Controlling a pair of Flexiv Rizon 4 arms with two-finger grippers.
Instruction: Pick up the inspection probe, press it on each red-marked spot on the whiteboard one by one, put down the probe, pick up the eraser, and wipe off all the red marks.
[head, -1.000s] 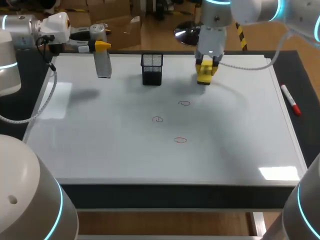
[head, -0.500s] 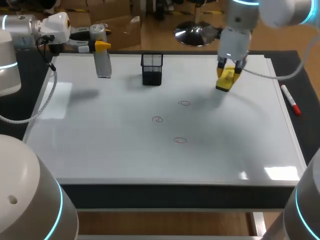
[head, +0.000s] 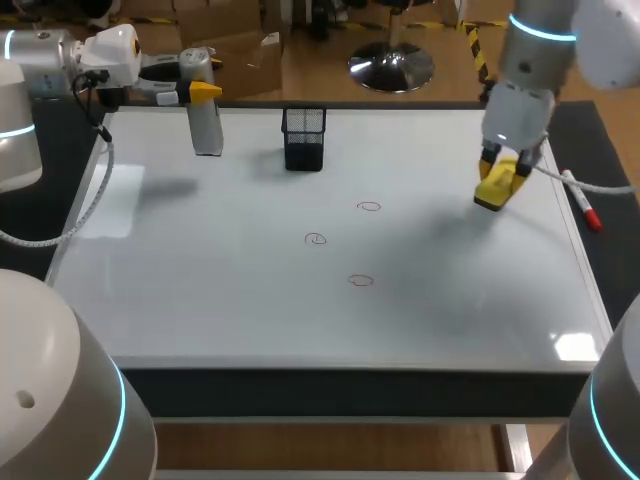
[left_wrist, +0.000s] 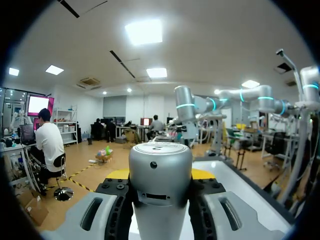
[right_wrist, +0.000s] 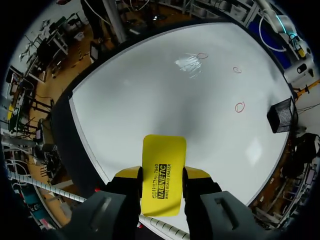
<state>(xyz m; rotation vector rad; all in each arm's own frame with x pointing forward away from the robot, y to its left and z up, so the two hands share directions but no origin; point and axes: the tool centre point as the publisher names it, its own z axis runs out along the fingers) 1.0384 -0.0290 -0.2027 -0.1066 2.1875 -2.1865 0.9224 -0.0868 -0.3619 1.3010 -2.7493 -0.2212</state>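
Right gripper (right_wrist: 163, 175) clamps eraser (right_wrist: 164, 159), contact clearest in wrist view.

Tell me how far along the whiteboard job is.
Done: the eraser is picked up, gripped in the right hand over the whiteboard's right side. In hand: the left hand holds the inspection probe, not set down. Left: all three red marks are unwiped.

Quantities on hand:
- Whiteboard (head: 200, 290): one.
- Red marks: three, grouped near board centre, at 12 o'clock (head: 369, 207), 9 o'clock (head: 316, 239) and 6 o'clock (head: 361, 281) of the group.
- Inspection probe (head: 206, 125): one.
- Yellow eraser (head: 497, 187): one.
- Black mesh holder (head: 304, 138): one.
- Marker pen (head: 580, 200): one, at the board's 3 o'clock edge.
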